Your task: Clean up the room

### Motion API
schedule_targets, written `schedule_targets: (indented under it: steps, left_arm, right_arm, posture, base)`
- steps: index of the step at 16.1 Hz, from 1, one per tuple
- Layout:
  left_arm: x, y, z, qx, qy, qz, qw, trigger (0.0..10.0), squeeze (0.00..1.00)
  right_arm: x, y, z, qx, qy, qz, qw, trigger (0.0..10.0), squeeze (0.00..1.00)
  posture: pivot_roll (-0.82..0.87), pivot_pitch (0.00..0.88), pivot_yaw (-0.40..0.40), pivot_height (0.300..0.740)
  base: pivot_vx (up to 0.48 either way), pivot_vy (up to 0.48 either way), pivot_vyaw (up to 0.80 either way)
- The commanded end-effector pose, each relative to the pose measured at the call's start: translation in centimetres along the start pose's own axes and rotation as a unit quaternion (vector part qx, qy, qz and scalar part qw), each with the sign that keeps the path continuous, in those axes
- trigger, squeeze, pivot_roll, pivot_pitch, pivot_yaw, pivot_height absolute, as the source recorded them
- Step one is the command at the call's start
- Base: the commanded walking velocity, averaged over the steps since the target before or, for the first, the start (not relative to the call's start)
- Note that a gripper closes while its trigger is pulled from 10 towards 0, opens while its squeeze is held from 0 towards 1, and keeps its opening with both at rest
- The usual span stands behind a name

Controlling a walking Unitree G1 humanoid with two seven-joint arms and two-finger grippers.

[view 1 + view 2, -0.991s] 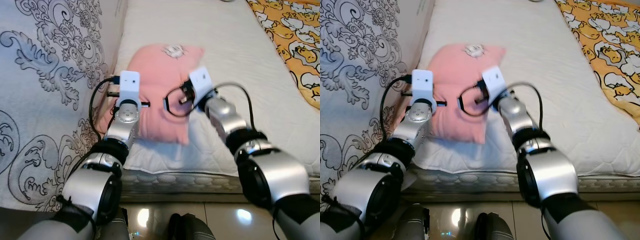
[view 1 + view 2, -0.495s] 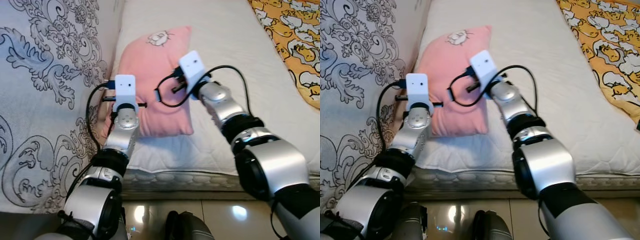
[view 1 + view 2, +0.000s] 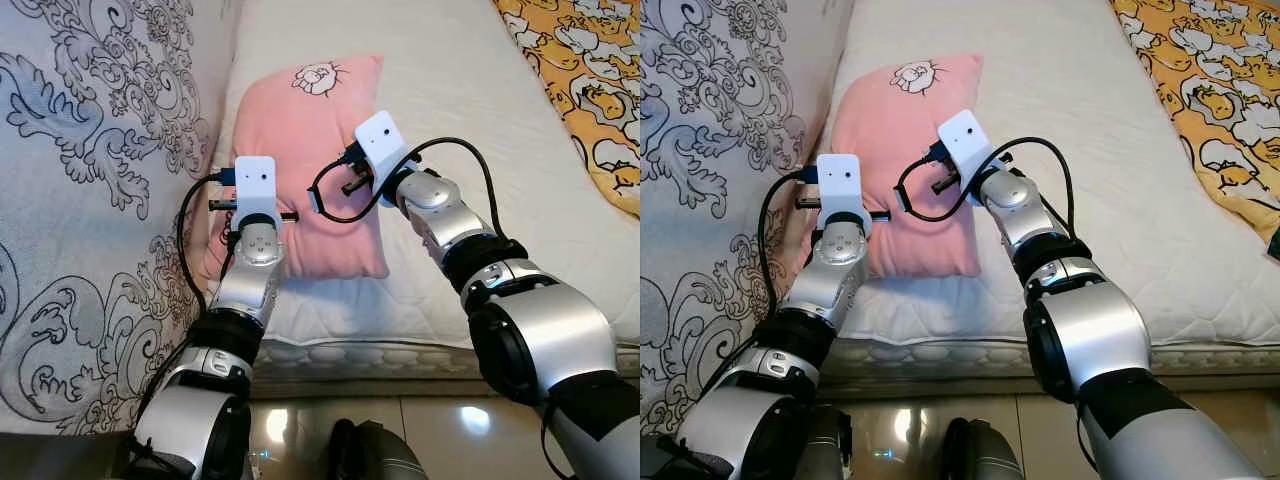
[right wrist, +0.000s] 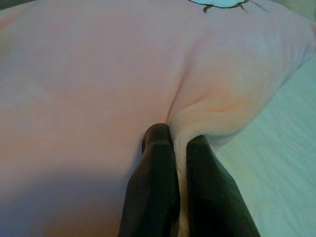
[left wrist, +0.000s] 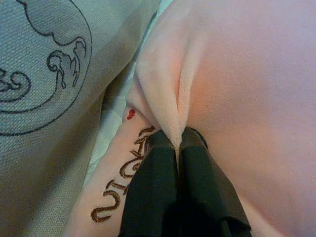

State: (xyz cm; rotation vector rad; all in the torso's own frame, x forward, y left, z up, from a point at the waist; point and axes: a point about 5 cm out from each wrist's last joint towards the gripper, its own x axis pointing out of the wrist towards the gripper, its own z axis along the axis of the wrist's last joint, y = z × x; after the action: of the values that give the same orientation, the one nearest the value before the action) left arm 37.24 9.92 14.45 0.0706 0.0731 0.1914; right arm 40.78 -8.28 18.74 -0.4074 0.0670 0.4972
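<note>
A pink pillow (image 3: 305, 130) with a small cartoon print lies on the white mattress (image 3: 470, 120), close to its left edge. My left gripper (image 5: 177, 148) is shut on a fold of the pillow's left side, beside brown stitched lettering. Pinching the pillow's right edge, my right gripper (image 4: 178, 143) is shut on the fabric too. In the head views both white wrist camera boxes hover over the near half of the pillow, hiding the fingers.
A grey cloth with dark swirl patterns (image 3: 90, 180) hangs along the left of the bed. A yellow cartoon-print blanket (image 3: 590, 80) covers the mattress at far right. Glossy tiled floor (image 3: 440, 430) runs below the bed's front edge.
The pillow has been straightened lengthwise, with both grippers still holding it. The camera also shifted slightly.
</note>
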Motion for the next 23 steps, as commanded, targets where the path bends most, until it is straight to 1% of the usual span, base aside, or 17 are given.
schedule_targets:
  steps: [1,2,3,4,8,10,11,12,13,14,15,20,23]
  left_arm:
    - [-0.7,-1.0,-1.8,0.005,0.042,-0.020,0.999,10.0,0.00]
    - [-0.7,-0.9,-1.7,0.005,0.042,-0.017,0.999,10.0,0.00]
    - [-0.6,-0.8,-1.6,0.005,0.041,-0.010,0.999,10.0,1.00]
    - [-0.5,-0.6,-1.5,0.003,0.041,-0.008,0.999,10.0,1.00]
    - [-0.5,-0.6,-1.0,-0.008,0.036,-0.004,0.999,10.0,1.00]
    - [-0.6,-0.7,-0.3,-0.020,0.025,-0.005,0.999,10.0,1.00]
    - [-0.6,-0.8,0.0,-0.025,0.019,-0.007,0.999,10.0,1.00]
    - [-0.6,-1.0,1.0,-0.029,-0.006,-0.013,0.999,10.0,1.00]
    - [-0.6,-1.0,1.4,-0.025,-0.015,-0.011,1.000,10.0,1.00]
    - [-0.5,-0.8,1.3,-0.024,-0.010,-0.007,1.000,10.0,1.00]
    - [-0.4,-0.6,1.0,-0.022,-0.005,-0.004,1.000,10.0,1.00]
    - [-0.3,-0.6,1.0,-0.018,-0.002,-0.005,1.000,10.0,1.00]
    - [-0.1,-0.7,1.5,-0.018,-0.007,-0.007,1.000,10.0,1.00]
  right_arm:
    - [-0.5,-1.4,-0.7,-0.004,0.012,-0.022,1.000,0.0,0.00]
    - [-0.6,-1.5,-0.7,-0.004,0.013,-0.025,1.000,0.0,0.00]
    - [-0.6,-1.7,-0.8,-0.005,0.016,-0.032,0.999,0.0,0.00]
    - [-0.7,-1.9,-1.0,-0.011,0.021,-0.040,0.999,10.0,0.00]
    - [-0.7,-1.9,-1.0,-0.012,0.022,-0.043,0.999,10.0,0.00]
    - [-0.7,-2.0,-0.9,-0.013,0.021,-0.046,0.999,10.0,0.00]
    - [-0.7,-2.1,-0.9,-0.013,0.021,-0.047,0.999,10.0,0.00]
    - [-0.8,-2.4,-0.6,-0.011,0.016,-0.057,0.998,10.0,0.00]
    - [-0.8,-2.9,-0.2,0.009,0.006,-0.070,0.997,10.0,0.35]
    - [-0.8,-3.1,-0.1,0.020,0.004,-0.077,0.997,10.0,1.00]
    - [-0.9,-3.1,-0.2,0.027,0.005,-0.082,0.996,10.0,1.00]
    - [-1.2,-3.5,-1.1,0.028,0.021,-0.096,0.995,10.0,1.00]
    - [-1.3,-3.9,-0.8,0.029,0.013,-0.103,0.994,10.0,1.00]
  posture:
    - [0.22,0.215,-0.158,0.710]
    - [0.22,0.215,-0.158,0.710]
    - [0.22,0.215,-0.158,0.710]
    - [0.22,0.216,-0.155,0.710]
    - [0.22,0.216,-0.153,0.710]
    - [0.22,0.215,-0.153,0.710]
    - [0.22,0.215,-0.153,0.710]
    - [0.22,0.213,-0.153,0.710]
    - [0.22,0.212,-0.152,0.710]
    - [0.22,0.211,-0.151,0.710]
    - [0.22,0.209,-0.150,0.710]
    - [0.21,0.202,-0.141,0.710]
    - [0.21,0.193,-0.140,0.710]
  base:
    - [0.000,0.000,0.00]
    - [0.000,0.000,0.00]
    - [0.000,0.000,0.00]
    - [0.000,0.000,0.00]
    - [0.000,0.000,0.00]
    - [0.000,0.000,0.00]
    - [0.000,0.000,0.00]
    - [0.000,0.000,0.00]
    - [0.000,0.000,0.00]
    - [0.000,0.000,0.00]
    - [0.000,0.000,0.00]
    - [0.000,0.000,0.00]
    - [0.000,0.000,0.00]
